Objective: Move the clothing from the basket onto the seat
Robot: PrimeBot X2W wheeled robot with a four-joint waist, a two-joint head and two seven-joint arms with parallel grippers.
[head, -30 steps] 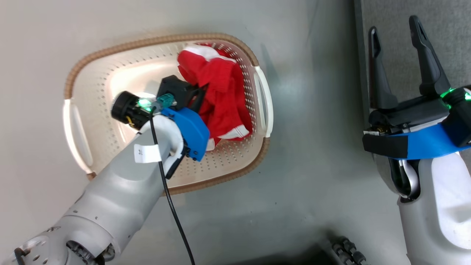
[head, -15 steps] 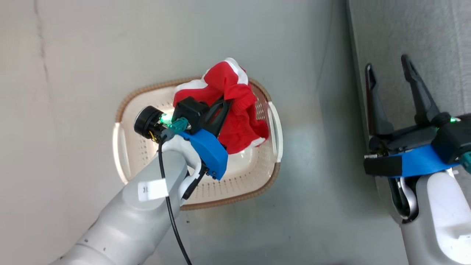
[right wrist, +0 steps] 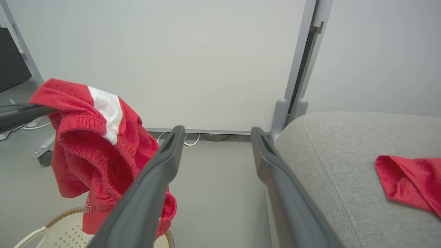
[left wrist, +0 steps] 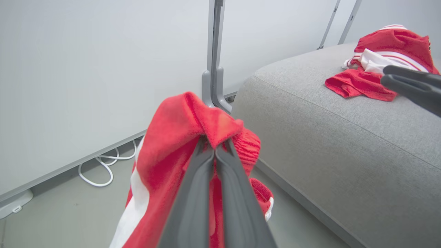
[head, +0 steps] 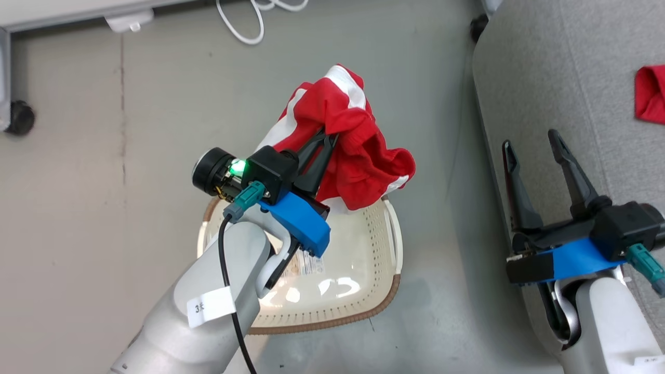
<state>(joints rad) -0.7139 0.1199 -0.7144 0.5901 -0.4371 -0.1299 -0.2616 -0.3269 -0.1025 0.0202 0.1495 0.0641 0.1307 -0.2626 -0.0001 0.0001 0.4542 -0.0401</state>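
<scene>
shorts held by my left gripper over the basket

its jaws are pressed together on a fold of the red fleecy cloth, which hangs above the far end of the cream perforated basket, near the grey fabric seat where the jersey lies. my right gripper has jaws wide, holding nothing. i judge the shorts light, soft and floppy; the thick elastic waistband looks to me the safest place to hold.
</scene>
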